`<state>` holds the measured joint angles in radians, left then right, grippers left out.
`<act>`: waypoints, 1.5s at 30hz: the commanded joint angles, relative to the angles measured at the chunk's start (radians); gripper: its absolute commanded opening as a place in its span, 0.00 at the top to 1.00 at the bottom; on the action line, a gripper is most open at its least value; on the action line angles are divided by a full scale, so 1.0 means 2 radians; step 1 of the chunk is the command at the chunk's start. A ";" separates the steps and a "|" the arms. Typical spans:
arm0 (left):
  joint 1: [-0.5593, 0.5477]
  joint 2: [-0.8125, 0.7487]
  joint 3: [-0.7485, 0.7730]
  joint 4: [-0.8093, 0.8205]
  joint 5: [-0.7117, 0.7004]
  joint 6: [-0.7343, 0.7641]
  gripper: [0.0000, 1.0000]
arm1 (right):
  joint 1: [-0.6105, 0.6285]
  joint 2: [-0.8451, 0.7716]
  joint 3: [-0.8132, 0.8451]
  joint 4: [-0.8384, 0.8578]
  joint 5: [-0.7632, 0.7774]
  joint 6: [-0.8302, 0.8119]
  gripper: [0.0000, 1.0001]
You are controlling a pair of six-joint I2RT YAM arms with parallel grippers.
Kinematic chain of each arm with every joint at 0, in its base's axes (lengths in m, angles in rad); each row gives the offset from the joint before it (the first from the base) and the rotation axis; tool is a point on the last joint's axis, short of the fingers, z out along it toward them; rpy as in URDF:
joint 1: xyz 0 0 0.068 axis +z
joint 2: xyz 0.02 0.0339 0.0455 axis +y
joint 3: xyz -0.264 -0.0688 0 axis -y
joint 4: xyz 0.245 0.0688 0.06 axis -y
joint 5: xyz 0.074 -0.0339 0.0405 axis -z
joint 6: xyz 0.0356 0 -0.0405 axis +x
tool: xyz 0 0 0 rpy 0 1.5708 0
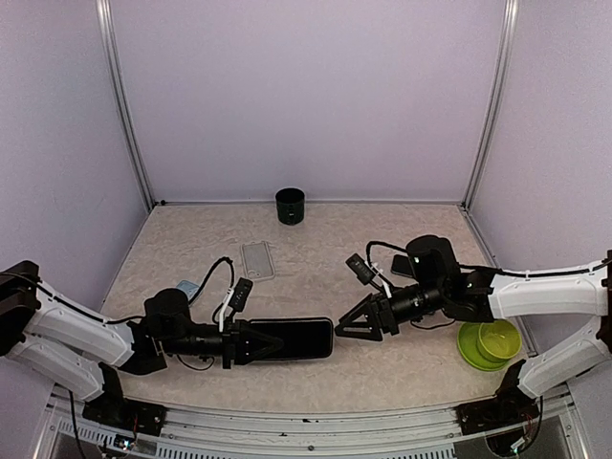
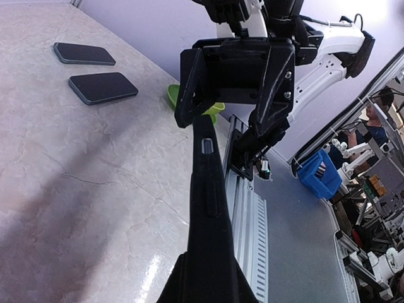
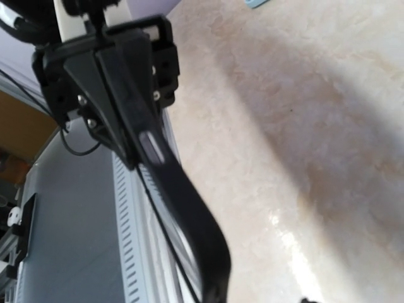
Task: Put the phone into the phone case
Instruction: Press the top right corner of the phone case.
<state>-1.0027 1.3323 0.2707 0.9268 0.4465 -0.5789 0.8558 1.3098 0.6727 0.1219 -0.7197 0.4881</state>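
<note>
My left gripper (image 1: 251, 342) is shut on one end of a black phone case (image 1: 292, 338) and holds it level, well above the table. In the left wrist view the case (image 2: 205, 189) runs edge-on away from my gripper (image 2: 208, 278). My right gripper (image 1: 356, 325) is open wide, its fingertips just short of the case's free end. In the right wrist view the case (image 3: 170, 177) curves toward the camera out of the left gripper (image 3: 120, 63). Two dark phones (image 2: 103, 87) (image 2: 85, 53) lie flat on the table; one shows beside the right arm (image 1: 402, 266).
A clear phone case (image 1: 258, 260) lies at mid-table. A black cup (image 1: 290, 206) stands at the back wall. A green bowl (image 1: 488, 344) sits at the front right. A small light-blue item (image 1: 187, 287) lies near the left arm. The table's front rail (image 2: 252, 214) is below the case.
</note>
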 commanded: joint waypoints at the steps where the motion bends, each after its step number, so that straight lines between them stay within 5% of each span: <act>1: 0.000 -0.005 0.025 0.012 0.017 0.011 1.00 | -0.003 0.007 0.017 -0.002 0.014 -0.006 0.37; 12: -0.004 0.026 0.029 0.037 0.037 0.001 1.00 | 0.009 0.050 0.038 0.009 0.026 -0.009 0.47; 21: -0.004 0.027 0.025 0.030 0.034 0.008 1.00 | 0.010 0.059 0.038 0.017 -0.017 -0.016 0.87; 23: -0.004 0.027 0.025 0.028 0.033 0.009 1.00 | 0.010 0.058 0.035 0.018 -0.027 -0.016 0.80; 26: -0.004 0.031 0.027 0.032 0.035 0.009 1.00 | 0.010 0.061 0.034 0.023 -0.034 -0.013 0.59; 36: -0.004 0.040 0.030 0.038 0.038 0.005 1.00 | 0.012 0.073 0.031 0.030 -0.034 -0.014 0.71; 45: -0.004 0.037 0.029 0.042 0.045 0.005 1.00 | 0.013 0.080 0.035 0.014 -0.005 -0.022 0.58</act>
<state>-1.0069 1.4139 0.2871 0.9123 0.5098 -0.5758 0.8742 1.4509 0.7284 0.1593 -0.7498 0.4595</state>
